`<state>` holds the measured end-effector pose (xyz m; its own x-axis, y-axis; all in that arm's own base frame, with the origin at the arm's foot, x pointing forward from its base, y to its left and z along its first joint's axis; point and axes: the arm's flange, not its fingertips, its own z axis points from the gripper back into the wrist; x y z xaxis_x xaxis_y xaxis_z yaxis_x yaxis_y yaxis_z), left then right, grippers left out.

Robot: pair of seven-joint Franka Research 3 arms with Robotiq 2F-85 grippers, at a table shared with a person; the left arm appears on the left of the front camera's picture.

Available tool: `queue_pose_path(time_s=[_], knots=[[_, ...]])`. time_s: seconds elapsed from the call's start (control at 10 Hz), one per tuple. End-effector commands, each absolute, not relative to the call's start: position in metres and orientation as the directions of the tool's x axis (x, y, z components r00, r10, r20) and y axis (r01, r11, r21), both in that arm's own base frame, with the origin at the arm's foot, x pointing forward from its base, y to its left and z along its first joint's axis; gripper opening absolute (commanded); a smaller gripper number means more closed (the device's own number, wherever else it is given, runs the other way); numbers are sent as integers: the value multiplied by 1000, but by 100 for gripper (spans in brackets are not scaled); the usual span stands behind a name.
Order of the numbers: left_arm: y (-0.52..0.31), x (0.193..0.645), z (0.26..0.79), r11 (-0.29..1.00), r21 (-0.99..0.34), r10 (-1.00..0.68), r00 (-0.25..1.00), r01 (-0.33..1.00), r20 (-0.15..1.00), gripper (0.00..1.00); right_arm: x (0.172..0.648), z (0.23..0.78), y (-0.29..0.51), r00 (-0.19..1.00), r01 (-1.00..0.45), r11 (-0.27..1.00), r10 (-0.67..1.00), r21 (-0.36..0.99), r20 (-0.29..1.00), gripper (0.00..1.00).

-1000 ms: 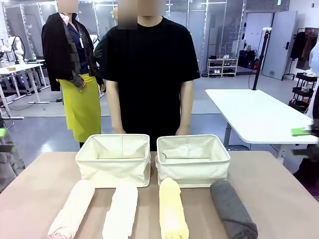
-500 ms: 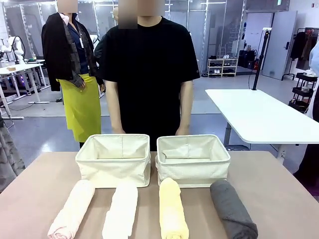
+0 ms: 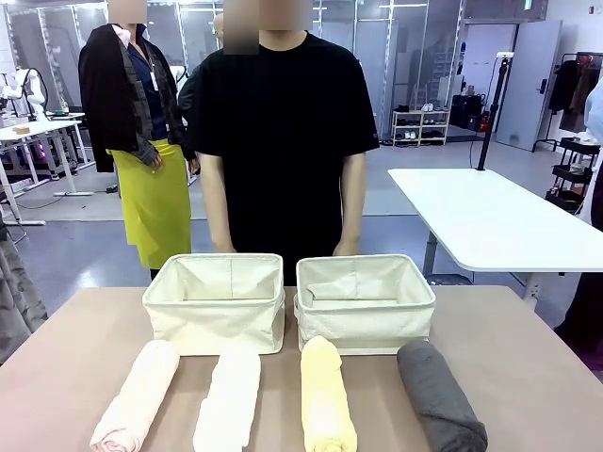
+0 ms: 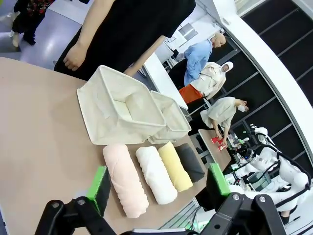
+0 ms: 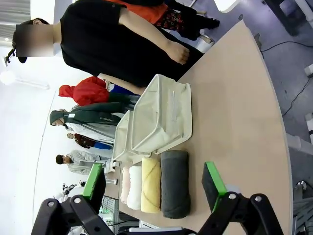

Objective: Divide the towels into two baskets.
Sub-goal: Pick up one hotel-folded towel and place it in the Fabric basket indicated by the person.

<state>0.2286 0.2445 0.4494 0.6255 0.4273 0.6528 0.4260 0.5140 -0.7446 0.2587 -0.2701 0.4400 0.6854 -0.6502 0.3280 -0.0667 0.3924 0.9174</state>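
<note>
now four towels [image 3: 325, 400] in row, two baskets [image 3: 215, 325] behind; left claw [image 4: 159, 187], right claw [image 5: 154, 183] both apart.

This looks like a lab hall, with white worktables [image 3: 480, 221], glass partition walls [image 3: 400, 56] and bare grey floor [image 3: 85, 252].

Terry towels [image 3: 325, 395] look soft and nubby, canvas baskets [image 3: 214, 320] matt woven cloth, the table [image 3: 528, 363] smooth and matt

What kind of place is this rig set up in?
Probably an open lab or workshop hall, not a home: bare grey floor, a white worktable, glass partitions behind, and a black pole stand by that table.
</note>
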Motion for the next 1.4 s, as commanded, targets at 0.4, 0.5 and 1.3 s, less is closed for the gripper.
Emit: queue_pose_path(time_s=[0.4,0.5,1.3], knots=[[245,226,451,512,-741,425,622,434,658,100,257,442,-270,687,-73,394,-646,916,333,100],[245,226,451,512,-741,425,622,434,658,100,257,442,-270,687,-73,394,-646,916,333,100],[245,226,451,512,-741,425,622,434,658,100,257,442,-270,687,-73,394,-646,916,333,100]])
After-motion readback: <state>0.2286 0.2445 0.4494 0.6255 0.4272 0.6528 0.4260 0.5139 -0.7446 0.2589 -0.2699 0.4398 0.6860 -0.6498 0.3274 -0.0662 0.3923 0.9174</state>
